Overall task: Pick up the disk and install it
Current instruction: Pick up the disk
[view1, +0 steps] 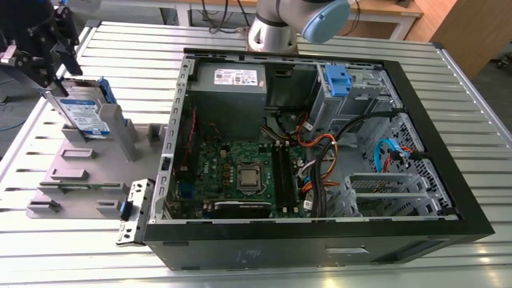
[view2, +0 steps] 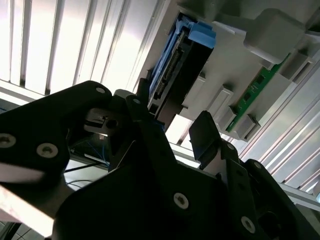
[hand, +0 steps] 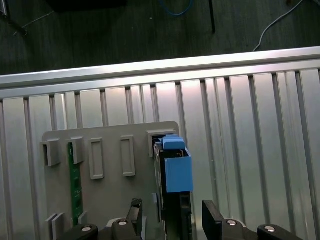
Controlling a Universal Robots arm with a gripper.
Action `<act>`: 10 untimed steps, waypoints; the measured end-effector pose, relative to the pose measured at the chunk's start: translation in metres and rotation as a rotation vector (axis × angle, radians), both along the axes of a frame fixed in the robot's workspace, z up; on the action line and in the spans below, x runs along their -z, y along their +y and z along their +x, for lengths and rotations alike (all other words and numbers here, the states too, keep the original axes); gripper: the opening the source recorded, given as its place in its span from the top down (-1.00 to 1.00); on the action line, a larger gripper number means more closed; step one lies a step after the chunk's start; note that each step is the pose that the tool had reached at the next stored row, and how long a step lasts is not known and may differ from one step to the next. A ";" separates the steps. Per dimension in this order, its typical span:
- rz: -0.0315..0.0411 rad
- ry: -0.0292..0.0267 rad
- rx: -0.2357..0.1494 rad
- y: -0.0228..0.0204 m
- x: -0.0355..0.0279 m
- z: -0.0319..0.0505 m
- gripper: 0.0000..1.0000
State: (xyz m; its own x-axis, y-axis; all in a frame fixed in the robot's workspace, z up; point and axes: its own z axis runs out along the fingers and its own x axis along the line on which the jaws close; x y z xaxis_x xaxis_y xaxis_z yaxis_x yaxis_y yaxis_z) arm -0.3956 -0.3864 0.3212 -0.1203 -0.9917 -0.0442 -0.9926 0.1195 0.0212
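The slatted worktop (view1: 472,120) carries an open computer case (view1: 280,252) and a grey rack (view1: 76,180). At the exterior view's upper left the disk (view1: 84,117) stands on end in the rack, long axis upright. The hand (hand: 172,215) is spread, its fingers (hand: 135,212) straddling the disk's top end with gaps on both sides.

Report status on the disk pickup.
Gripper open, straddling disk. Disk upright, seated in grey holder. Nothing blocking it.
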 end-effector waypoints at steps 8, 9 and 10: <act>0.0001 -0.0001 0.000 0.0000 0.0177 -0.0023 -0.18; 0.0000 -0.0001 0.000 0.0000 0.0194 -0.0024 -0.18; 0.0000 0.0000 0.000 0.0000 0.0214 -0.0025 -0.18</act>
